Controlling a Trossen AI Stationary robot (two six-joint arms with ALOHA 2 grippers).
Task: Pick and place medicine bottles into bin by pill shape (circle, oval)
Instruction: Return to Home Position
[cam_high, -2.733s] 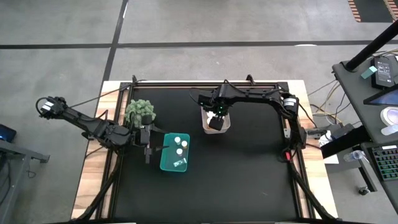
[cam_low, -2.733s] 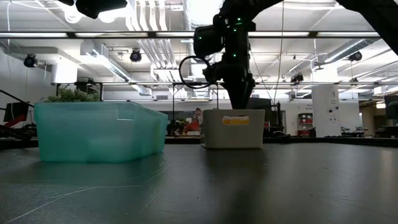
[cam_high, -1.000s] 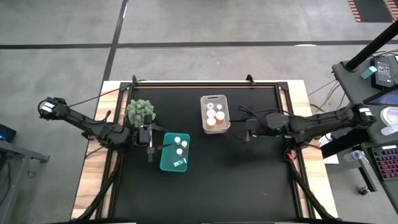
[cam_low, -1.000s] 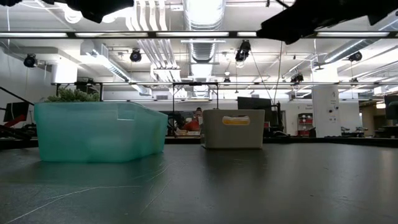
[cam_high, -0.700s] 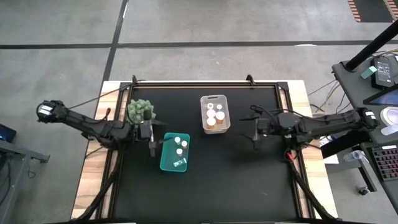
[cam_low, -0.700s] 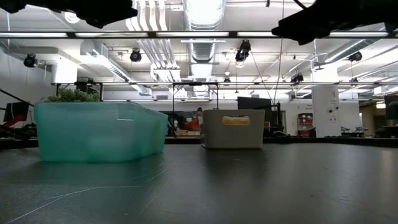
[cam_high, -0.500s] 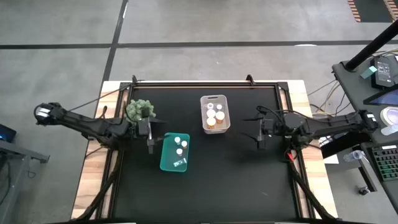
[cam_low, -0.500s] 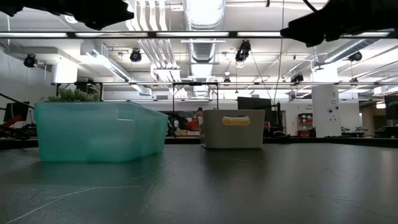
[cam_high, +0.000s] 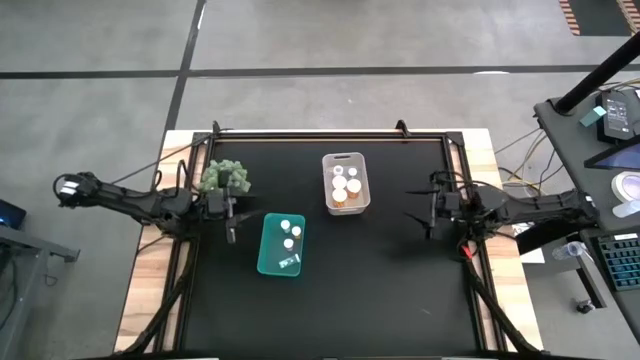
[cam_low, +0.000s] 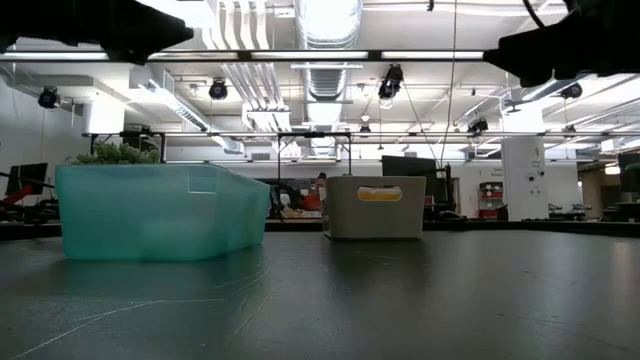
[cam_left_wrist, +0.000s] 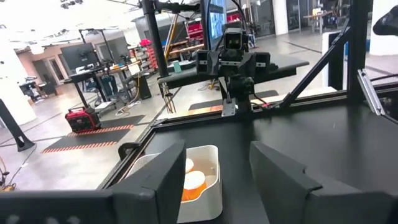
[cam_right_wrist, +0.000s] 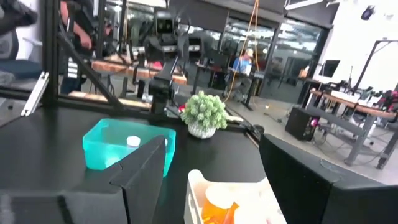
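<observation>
Several medicine bottles (cam_high: 345, 185) with white caps and amber bodies stand in the white bin (cam_high: 346, 158). A few more white-capped bottles (cam_high: 290, 234) sit in the teal bin (cam_high: 270, 262). My left gripper (cam_high: 232, 222) is open and empty above the table, left of the teal bin and beside the green plant (cam_high: 224, 178). My right gripper (cam_high: 428, 216) is open and empty near the table's right edge, right of the white bin. The left wrist view looks between its open fingers (cam_left_wrist: 217, 152) at the white bin (cam_left_wrist: 211, 202). The right wrist view (cam_right_wrist: 213, 146) shows both bins.
The green plant stands at the far left of the black table, close to my left arm; it also shows in the right wrist view (cam_right_wrist: 204, 112). The two bins stand mid-table, also seen in the low view as the teal bin (cam_low: 160, 212) and the white bin (cam_low: 375, 207).
My right gripper has drawn back from the white bin toward the table's right edge. My left gripper has drawn away from the teal bin toward the table's left and far edges, ending beside the plant. The bins and bottles have stayed put.
</observation>
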